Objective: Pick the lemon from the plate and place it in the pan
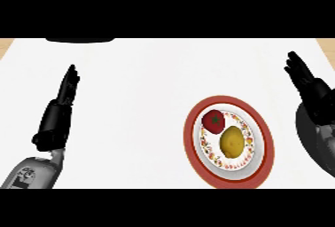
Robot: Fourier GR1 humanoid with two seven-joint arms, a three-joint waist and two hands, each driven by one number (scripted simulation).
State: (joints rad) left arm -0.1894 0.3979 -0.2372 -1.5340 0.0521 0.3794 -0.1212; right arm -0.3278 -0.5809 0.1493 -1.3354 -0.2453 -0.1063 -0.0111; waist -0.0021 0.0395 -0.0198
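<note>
Now, lemon (232,141): on the plate (189,142), just beside a tomato (213,119); well apart from both hands' fingers.
Right hand (309,86): fingers straight, together, holding nothing; over the pan (314,142) at the right edge.
Left hand (62,104): far left, fingers straight, resting.

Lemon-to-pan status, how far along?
Done: nothing; the lemon lies on the plate beside the tomato. In hand: nothing; the left robot hand and right robot hand are both open, apart from the plate. Left: grasp the lemon, lift it, set it in the pan at the right edge.
</note>
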